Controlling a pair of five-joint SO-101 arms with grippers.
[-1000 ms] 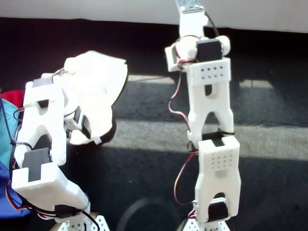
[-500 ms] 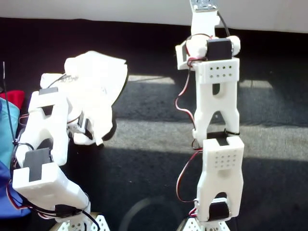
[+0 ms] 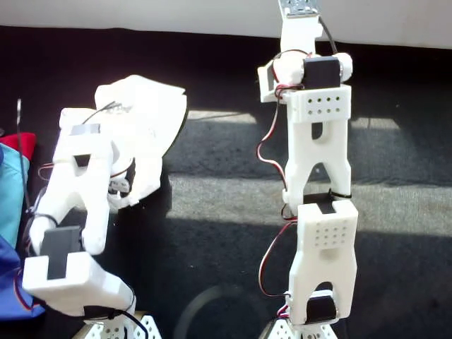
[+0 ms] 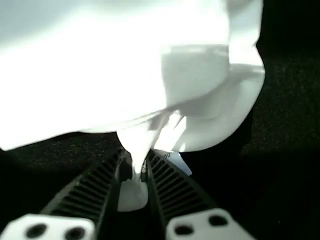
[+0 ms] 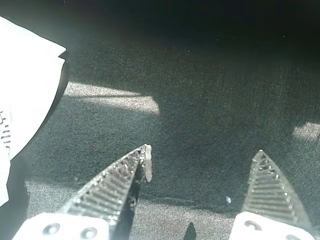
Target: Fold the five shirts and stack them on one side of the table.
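White shirt (image 3: 145,120) is lying bunched on the dark table (image 3: 233,205) toward its far left. One edge is being drawn into the left gripper (image 4: 134,162), whose jaws are pinching tightly on a fold of the cloth. In the high view, the left arm (image 3: 78,183) is covering that grip and part of the shirt; sleeves and collar cannot be told apart. Coloured garments (image 3: 10,191) are being cut off by the left border. The right gripper (image 5: 202,157) is hanging spread wide, holding nothing, above the table and well apart from the shirt's nearest edge.
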